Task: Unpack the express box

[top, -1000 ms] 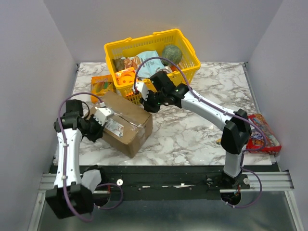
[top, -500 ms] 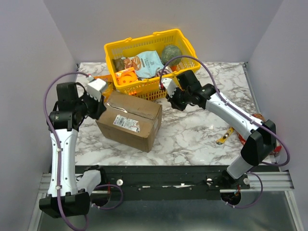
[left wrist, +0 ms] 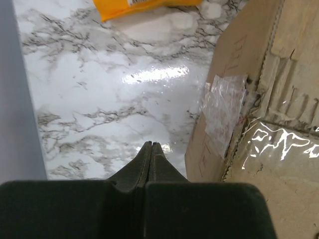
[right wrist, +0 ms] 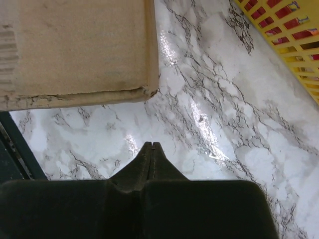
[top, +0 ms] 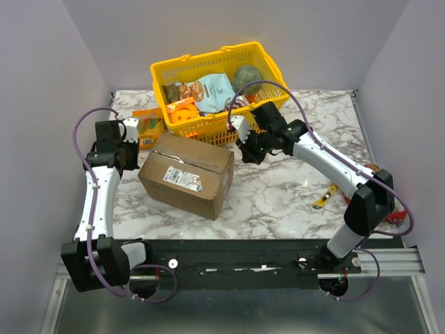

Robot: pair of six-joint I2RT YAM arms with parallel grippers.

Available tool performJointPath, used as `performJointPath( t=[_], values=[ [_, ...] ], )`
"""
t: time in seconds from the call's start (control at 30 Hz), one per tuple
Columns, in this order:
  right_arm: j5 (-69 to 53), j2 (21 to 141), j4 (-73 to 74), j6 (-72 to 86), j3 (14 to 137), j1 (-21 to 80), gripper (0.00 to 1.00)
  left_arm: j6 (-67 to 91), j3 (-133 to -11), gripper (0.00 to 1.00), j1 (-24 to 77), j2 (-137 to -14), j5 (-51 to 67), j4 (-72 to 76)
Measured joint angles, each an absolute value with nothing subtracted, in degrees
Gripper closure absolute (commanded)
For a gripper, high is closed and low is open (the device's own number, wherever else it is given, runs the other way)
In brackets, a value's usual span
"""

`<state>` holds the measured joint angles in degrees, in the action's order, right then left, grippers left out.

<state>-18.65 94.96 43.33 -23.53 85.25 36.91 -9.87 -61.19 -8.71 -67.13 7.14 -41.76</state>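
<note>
the overhead camera sits above and behind my two bases, looking down and forward over the whole tabletop (top: 278, 195), from its near edge to the far wall. the camera on my left wrist looks down along my left hand (left wrist: 151, 145), close to the marble by the tabletop's left edge, with the express box (left wrist: 279, 74) filling its right side. the camera on my right wrist looks down past my right hand (right wrist: 151, 145), equally close, catching one corner of that box at upper left and the yellow basket (right wrist: 294, 40) at upper right. all three views share the box and the marble beside it.
</note>
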Motion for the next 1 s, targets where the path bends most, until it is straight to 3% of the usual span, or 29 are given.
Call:
performJointPath(
  t=[0.37, 0.7, 0.9, 1.0],
  values=[
    [-20.7, 97.9, 43.9, -23.9, 86.7, 36.8, 0.99, -9.5, -52.5, 0.99, -5.4, -63.4, 23.5, -41.3],
    [-17.3, 99.3, 46.1, -25.2, 89.3, 33.4, 0.99, -8.1, -51.9, 0.93, -1.2, -64.6, 30.0, -39.0],
    [-16.0, 97.8, 46.2, -25.8, 86.4, 30.7, 0.99, -8.4, -52.1, 0.86, 2.7, -65.9, 32.8, -38.6],
    [-15.8, 96.4, 46.3, -26.0, 84.3, 28.7, 0.99, -8.3, -52.1, 0.75, 4.8, -66.3, 34.6, -38.5]
  ],
)
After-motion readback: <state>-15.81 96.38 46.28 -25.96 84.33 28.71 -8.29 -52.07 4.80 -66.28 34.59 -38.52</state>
